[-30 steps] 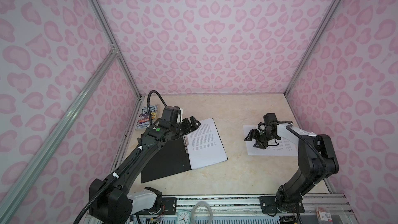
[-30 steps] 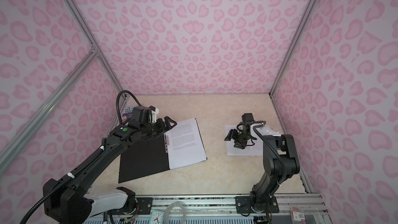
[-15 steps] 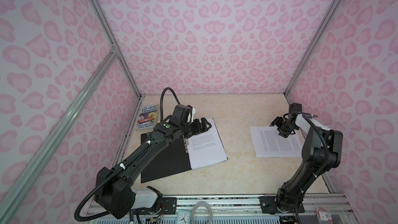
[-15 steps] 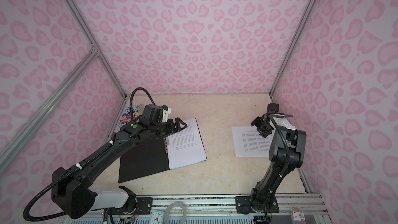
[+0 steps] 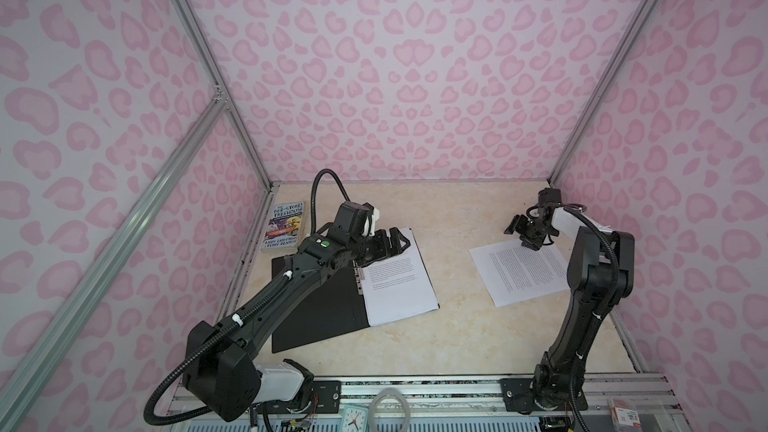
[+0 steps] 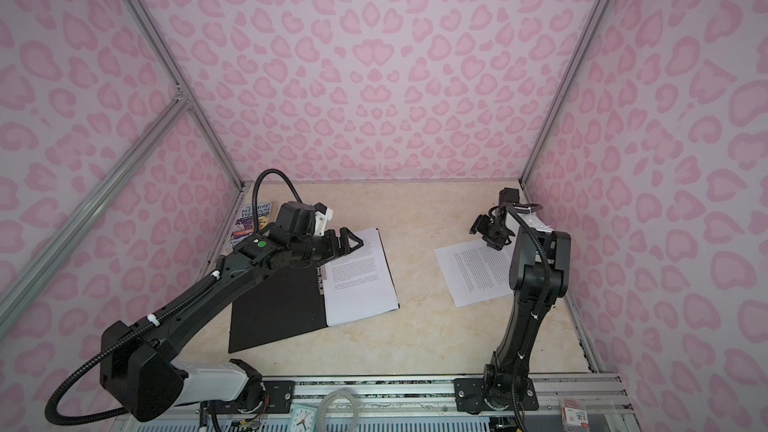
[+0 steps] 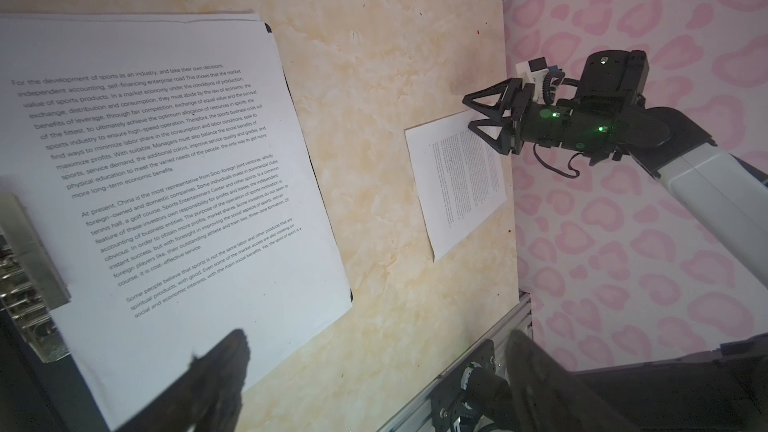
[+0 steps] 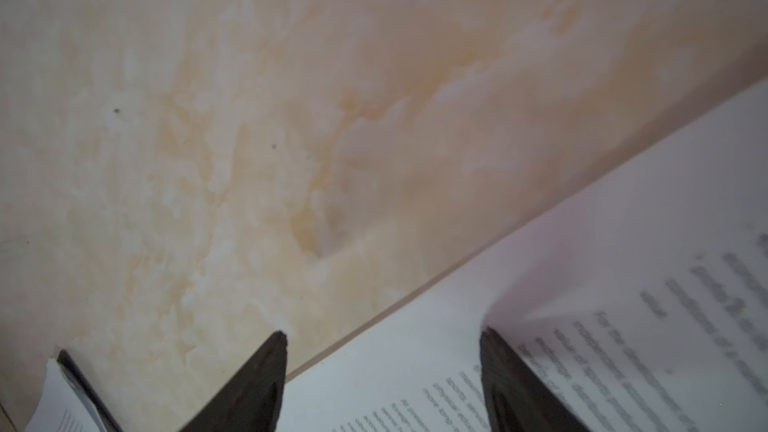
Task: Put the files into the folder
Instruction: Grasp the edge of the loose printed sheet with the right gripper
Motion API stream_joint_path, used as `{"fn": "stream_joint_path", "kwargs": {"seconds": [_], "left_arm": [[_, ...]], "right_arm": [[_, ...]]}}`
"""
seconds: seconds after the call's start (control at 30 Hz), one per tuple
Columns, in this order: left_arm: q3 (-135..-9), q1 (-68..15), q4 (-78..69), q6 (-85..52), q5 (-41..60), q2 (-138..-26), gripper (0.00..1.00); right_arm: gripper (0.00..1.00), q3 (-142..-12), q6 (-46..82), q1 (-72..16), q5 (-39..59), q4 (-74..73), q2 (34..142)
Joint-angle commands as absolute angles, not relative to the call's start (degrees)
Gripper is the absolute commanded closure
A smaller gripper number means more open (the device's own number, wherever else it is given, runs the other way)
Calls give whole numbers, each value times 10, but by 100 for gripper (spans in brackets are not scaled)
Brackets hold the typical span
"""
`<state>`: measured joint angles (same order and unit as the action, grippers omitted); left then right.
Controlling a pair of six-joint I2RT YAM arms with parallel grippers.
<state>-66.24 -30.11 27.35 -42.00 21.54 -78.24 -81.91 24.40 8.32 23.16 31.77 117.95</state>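
Note:
The folder lies open at the left of the table, black inside up, with its clip strip along the spine. A stack of printed files rests on its right half. My left gripper hovers open above the far end of those files, holding nothing. One loose file sheet lies on the table at the right. My right gripper is open at that sheet's far edge. One finger is off the paper and the sheet curls up against the other.
A colourful Treehouse book lies at the far left by the wall. Pink patterned walls close in three sides. A metal rail runs along the front edge, with a small clock below it. Bare marble table separates folder and loose sheet.
My right gripper has left the middle of the loose sheet and gone to its far edge. My left gripper has moved a little to the right over the files in the folder.

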Motion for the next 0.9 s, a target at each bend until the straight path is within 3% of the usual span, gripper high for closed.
{"fn": "stream_joint_path", "kwargs": {"seconds": [0.0,0.23,0.43,0.6,0.87], "left_arm": [[-674,-304,266,-411,232,-799,3],[-703,-336,265,-398,263,-862,3],[-748,-378,266,-375,290,-934,3],[-806,-418,265,-360,300,-1007,2],[-923,-475,254,-352,309,-1154,2]], "right_arm": [[27,-777,269,35,288,338,1179],[26,-804,327,-38,320,299,1160],[26,-846,285,25,261,386,1121],[26,-753,275,97,258,383,1069],[26,-651,265,125,278,335,1017]]}}
